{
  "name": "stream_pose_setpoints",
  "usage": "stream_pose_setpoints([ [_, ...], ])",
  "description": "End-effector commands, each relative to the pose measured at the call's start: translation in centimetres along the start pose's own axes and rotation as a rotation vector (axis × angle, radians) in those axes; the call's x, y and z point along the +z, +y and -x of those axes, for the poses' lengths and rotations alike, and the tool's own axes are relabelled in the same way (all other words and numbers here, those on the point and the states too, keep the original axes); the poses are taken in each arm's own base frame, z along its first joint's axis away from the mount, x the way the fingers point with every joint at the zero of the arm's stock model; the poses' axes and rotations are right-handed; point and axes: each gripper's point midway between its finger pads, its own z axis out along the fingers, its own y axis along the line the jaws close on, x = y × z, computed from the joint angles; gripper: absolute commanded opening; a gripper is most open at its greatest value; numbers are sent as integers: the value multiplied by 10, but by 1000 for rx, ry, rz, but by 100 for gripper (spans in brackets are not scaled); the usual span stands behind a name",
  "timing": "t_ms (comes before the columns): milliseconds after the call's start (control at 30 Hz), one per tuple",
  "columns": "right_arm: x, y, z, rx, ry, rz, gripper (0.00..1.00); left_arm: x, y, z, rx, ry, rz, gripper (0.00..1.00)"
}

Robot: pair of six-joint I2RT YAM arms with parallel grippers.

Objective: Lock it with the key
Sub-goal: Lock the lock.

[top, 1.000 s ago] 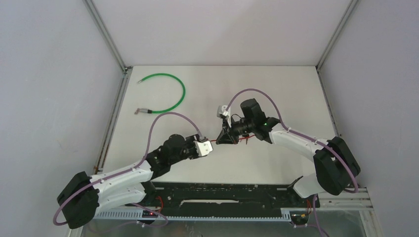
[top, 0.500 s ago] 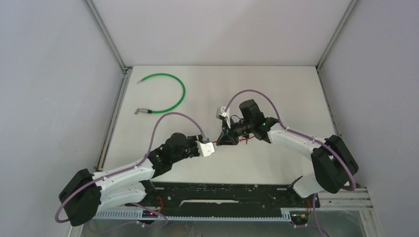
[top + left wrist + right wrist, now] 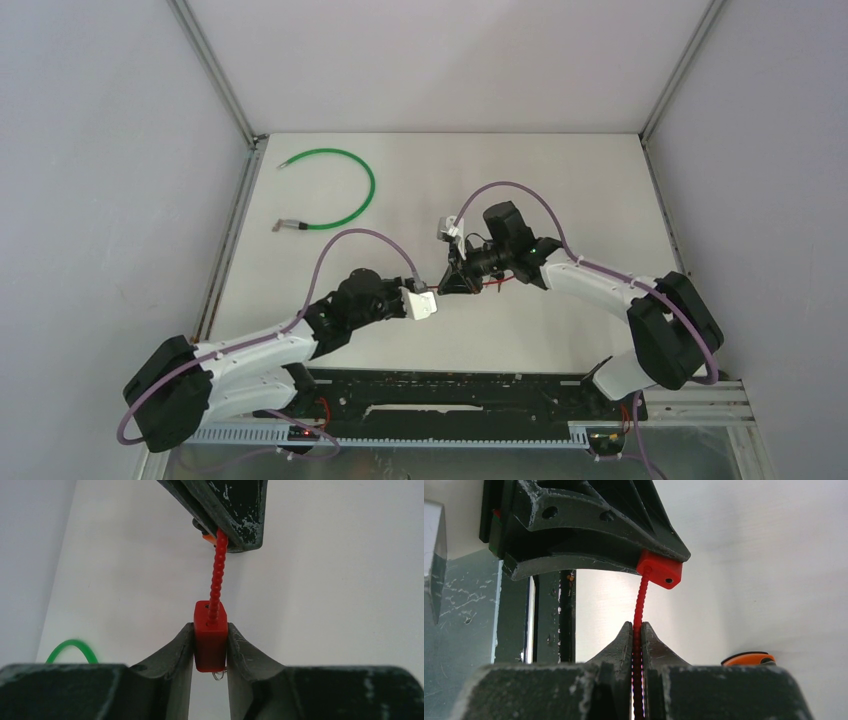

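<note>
From the near edge of the white worktop (image 3: pixel 580 180) the two arms reach in and meet just short of its middle, fingertip to fingertip. Nearest to us the left hand (image 3: pixel 210 630) is clenched on a small red plastic block (image 3: pixel 210 645): its two dark fingers (image 3: pixel 175 655) press flat on the block's opposite sides. A thin wire loop shows under the block. A red beaded strap (image 3: pixel 217 575) enters a hole in the block's top and runs straight on to the right hand (image 3: pixel 636 630). That hand is clamped tight on the strap, with the beads pinched between its closed jaws, so the strap stretches taut between the two hands.

Low beside the right hand, in its own wrist view, we see a small orange piece (image 3: pixel 748 658) — what it is we cannot tell.

Farther back, well apart from both hands, a green cable (image 3: pixel 372 185) lies in an open arc near the far left corner of the worktop, with a small metal fitting at each end — one end toward the far edge, the other closer to the left edge.
</note>
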Motion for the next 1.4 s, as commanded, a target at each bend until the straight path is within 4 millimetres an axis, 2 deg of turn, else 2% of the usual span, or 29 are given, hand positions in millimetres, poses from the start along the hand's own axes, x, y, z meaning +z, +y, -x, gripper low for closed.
stream_pose_setpoints([
  [0,3,0,22,-50,-44,19,0,3,25,33,36,-103,56,34],
  [100,3,0,21,-47,-43,18,0,3,25,38,39,-133,56,39],
  [233,3,-1,22,-46,-45,17,0,4,25,40,42,-153,62,41],
  [367,3,-1,21,-47,-43,12,0,5,22,38,45,-146,54,34],
  [433,3,-2,21,-47,-41,6,0,5,20,36,46,-141,47,33],
  [733,0,-5,22,-45,-42,-13,0,2,16,28,44,-130,51,51],
  [800,0,-6,22,-45,-42,-14,0,2,15,27,46,-126,53,52],
  [1100,-4,-9,25,-49,-59,-46,0,3,7,16,43,-103,34,50],
  [1367,-11,-11,31,-64,-100,-64,0,2,3,16,34,-115,28,49],
])
